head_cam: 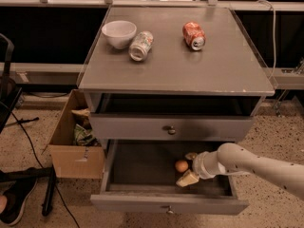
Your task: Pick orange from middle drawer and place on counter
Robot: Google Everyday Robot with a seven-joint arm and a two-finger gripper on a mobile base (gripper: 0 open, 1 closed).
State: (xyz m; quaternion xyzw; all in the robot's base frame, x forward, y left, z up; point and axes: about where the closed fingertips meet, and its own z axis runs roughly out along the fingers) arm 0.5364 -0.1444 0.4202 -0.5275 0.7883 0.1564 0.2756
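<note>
The orange (181, 166) is a small round fruit on the dark floor of the open middle drawer (142, 167), right of its centre. My gripper (189, 167) reaches in from the right, down inside the drawer. One pale finger (188, 178) lies just in front of the orange and another finger (191, 155) shows behind it. The fingers are spread, with the orange at their left, between them. The counter (175, 65) is the grey cabinet top above.
On the counter lie a white bowl (118, 33), a silver-green can (141, 45) on its side and a crushed orange-red can (194, 35). A closed knobbed drawer (169, 127) sits above the open one. A cardboard box (76, 137) stands on the floor at left.
</note>
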